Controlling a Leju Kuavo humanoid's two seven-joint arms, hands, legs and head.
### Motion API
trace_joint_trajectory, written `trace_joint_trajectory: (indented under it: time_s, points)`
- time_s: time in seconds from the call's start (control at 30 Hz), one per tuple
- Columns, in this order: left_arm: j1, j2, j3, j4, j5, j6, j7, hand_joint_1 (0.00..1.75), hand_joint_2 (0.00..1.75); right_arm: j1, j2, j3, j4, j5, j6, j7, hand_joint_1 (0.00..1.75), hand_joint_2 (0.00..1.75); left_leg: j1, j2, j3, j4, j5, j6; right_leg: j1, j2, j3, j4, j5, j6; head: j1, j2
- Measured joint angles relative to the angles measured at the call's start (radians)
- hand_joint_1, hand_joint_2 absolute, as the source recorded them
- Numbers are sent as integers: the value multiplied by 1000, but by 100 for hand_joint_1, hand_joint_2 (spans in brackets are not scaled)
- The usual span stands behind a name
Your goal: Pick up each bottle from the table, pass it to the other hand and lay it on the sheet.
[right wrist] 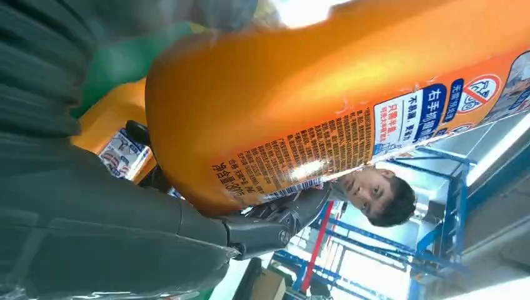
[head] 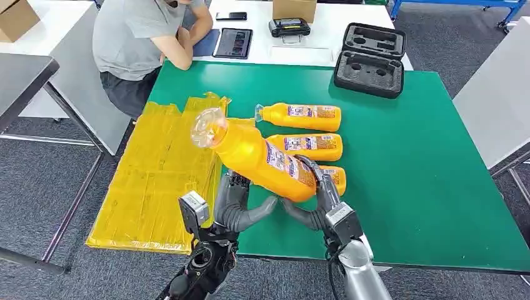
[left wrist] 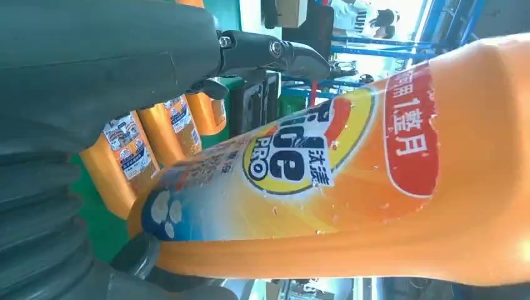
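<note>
Raised bottle: where both hands meet above the green table's [head: 437, 187] near edge, the orange bottle [head: 262, 159] tilts, clear cap toward the yellow sheet [head: 156, 175].
Right hand [head: 319, 197]: grasping its base.
Left hand [head: 240, 203]: open near its underside.
Table: three more bottles [head: 303, 117] lying beside the sheet.
</note>
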Motion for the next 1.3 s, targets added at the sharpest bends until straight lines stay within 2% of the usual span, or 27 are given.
trace_joint_trajectory:
  time_s: [0.73, 0.77, 0.8, 0.83, 0.87, 0.9, 0.93, 0.97, 1.0, 1.03, 1.3]
  points:
    - [-1, -1, -2, -7, 3, -13, 0, 2, 175, -1, 43, 21, 117, 3, 16, -2, 175, 175, 0, 0, 0, 0, 0, 0, 0, 0, 0, 0, 0, 0, 0, 0]
    - [-1, -1, -2, -7, 3, -12, 0, 44, 175, -1, 43, 21, 117, 3, 15, -2, 175, 175, 0, 0, 0, 0, 0, 0, 0, 0, 0, 0, 0, 0, 0, 0]
    - [-1, -1, -2, -7, 3, -12, 0, 133, 175, -1, 43, 20, 117, 3, 15, -2, 175, 175, 0, 0, 0, 0, 0, 0, 0, 0, 0, 0, 0, 0, 0, 0]
    - [-1, -1, -2, -7, 3, -12, 0, 119, 175, -1, 43, 20, 117, 3, 15, -2, 175, 175, 0, 0, 0, 0, 0, 0, 0, 0, 0, 0, 0, 0, 0, 0]
    - [-1, -1, -2, -7, 3, -12, 0, 119, 175, -1, 43, 20, 117, 3, 15, -2, 175, 175, 0, 0, 0, 0, 0, 0, 0, 0, 0, 0, 0, 0, 0, 0]
    - [-1, -1, -2, -7, 5, -12, 0, 80, 175, -1, 43, 20, 117, 3, 15, -2, 175, 175, 0, 0, 0, 0, 0, 0, 0, 0, 0, 0, 0, 0, 0, 0]
    - [-1, -1, -2, -7, 6, -13, 0, 126, 175, -1, 43, 20, 117, 3, 15, -2, 175, 175, 0, 0, 0, 0, 0, 0, 0, 0, 0, 0, 0, 0, 0, 0]
    - [-1, -1, -1, -7, 6, -13, 0, 126, 175, -1, 43, 20, 117, 4, 15, -2, 175, 175, 0, 0, 0, 0, 0, 0, 0, 0, 0, 0, 0, 0, 0, 0]
    - [-1, -1, 0, -7, 8, -15, 0, 138, 175, -1, 43, 20, 118, 6, 16, -2, 175, 175, 0, 0, 0, 0, 0, 0, 0, 0, 0, 0, 0, 0, 0, 0]
    - [-1, -1, -1, -7, 8, -15, 0, 171, 175, -1, 43, 20, 119, 7, 16, -2, 175, 175, 0, 0, 0, 0, 0, 0, 0, 0, 0, 0, 0, 0, 0, 0]
    - [-7, -1, -2, -8, 0, -11, 0, 175, 175, -1, 43, 20, 121, 9, 14, -2, 175, 175, 0, 0, 0, 0, 0, 0, 0, 0, 0, 0, 0, 0, 0, 0]
